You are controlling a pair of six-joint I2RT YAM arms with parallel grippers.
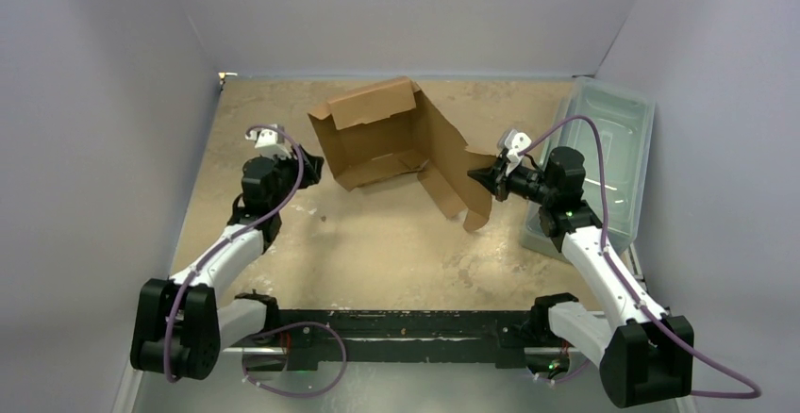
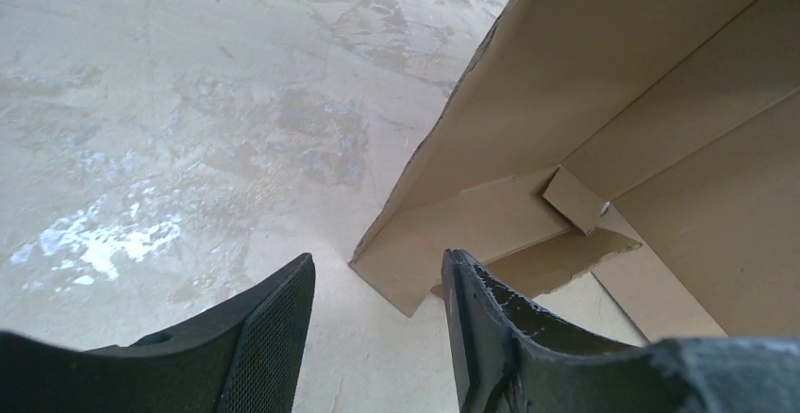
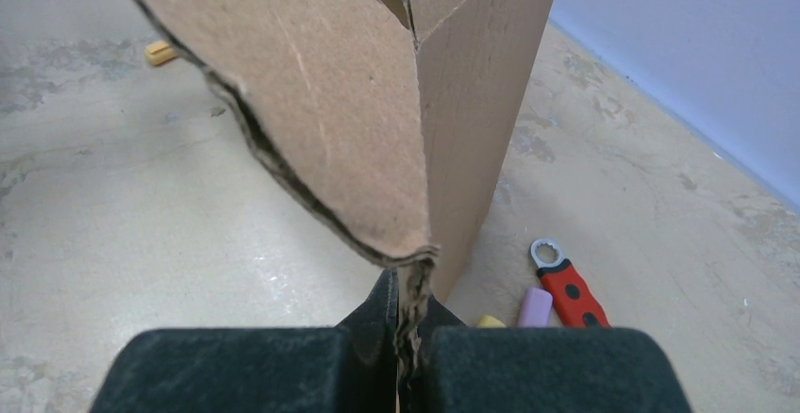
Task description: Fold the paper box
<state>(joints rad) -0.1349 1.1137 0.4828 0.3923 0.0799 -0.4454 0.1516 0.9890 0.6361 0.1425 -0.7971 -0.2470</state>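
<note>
One paper box, half-folded; right jaws clenched on its flap; left jaws apart; one wrench.

Right gripper (tight) on paper box

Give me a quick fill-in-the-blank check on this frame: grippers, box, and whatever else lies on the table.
The right gripper is ___ on a flap of the cardboard box.
The left gripper, beside the box's corner, is ___ and holds nothing.
The wrench on the table has a ___ handle.
Missing words: shut, open, red.
</note>
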